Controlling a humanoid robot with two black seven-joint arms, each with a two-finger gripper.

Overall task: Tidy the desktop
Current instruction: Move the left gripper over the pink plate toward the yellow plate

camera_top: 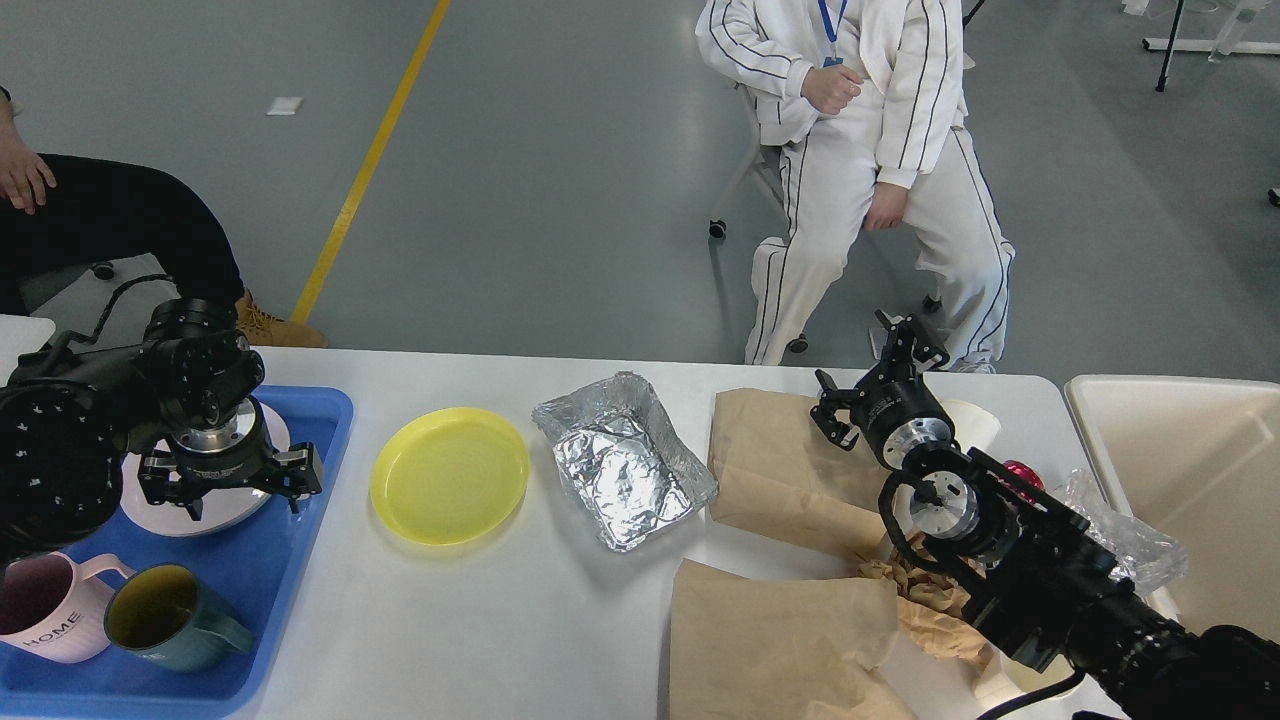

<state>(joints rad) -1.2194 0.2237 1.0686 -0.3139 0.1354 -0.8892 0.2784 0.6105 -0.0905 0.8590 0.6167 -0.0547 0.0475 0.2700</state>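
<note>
The white desktop [500,620] spans the view. On it lie a yellow plate [448,475], a crumpled foil tray [622,460], two brown paper bags [790,450] [780,640] and crumpled brown paper [925,605]. My left gripper [228,488] points down, open, just above a white plate [150,505] in the blue tray [280,560]; nothing is held. Open and empty, my right gripper [868,368] hovers over the far edge of the upper paper bag.
The blue tray also holds a pink mug [40,620] and a teal mug [165,620]. A white cup [978,420], a red item [1020,473] and clear plastic [1125,535] sit by my right arm. A beige bin [1190,470] stands at right. Two people sit beyond the table.
</note>
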